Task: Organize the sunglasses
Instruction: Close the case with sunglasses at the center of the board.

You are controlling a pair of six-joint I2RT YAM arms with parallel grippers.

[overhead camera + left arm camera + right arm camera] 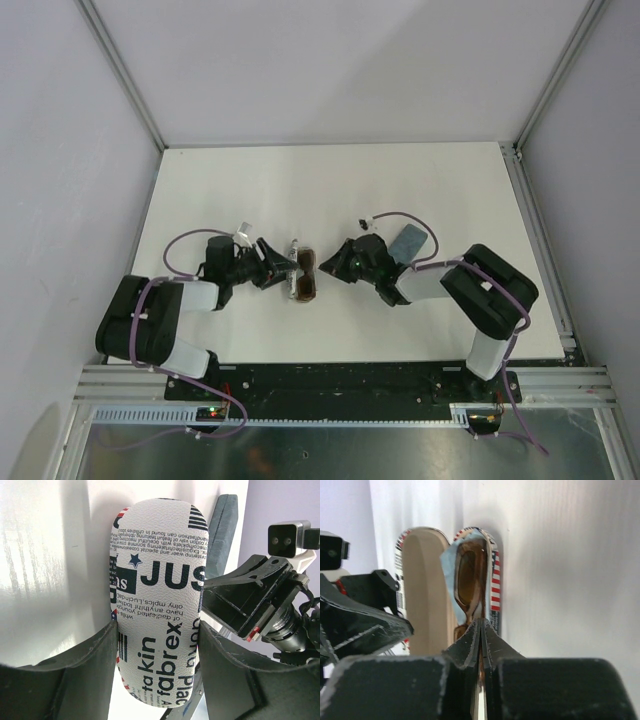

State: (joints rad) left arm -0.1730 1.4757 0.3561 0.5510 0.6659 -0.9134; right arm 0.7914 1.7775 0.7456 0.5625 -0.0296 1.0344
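A white case printed with black lettering (157,605) lies open at mid-table (303,278). The brown-amber sunglasses (470,577) lie in its lower half on a light blue cloth (449,567), beside the beige inside of the raised lid (422,590). My left gripper (158,627) is shut on the printed case, one finger against each long side, and comes at it from the left (278,268). My right gripper (482,625) is shut on nothing, just short of the sunglasses, and reaches in from the right (330,262).
A grey-blue oblong case (407,240) lies just behind my right arm and shows past the printed case (222,535). The two wrists nearly meet over the case. White walls and metal posts enclose the table (330,190).
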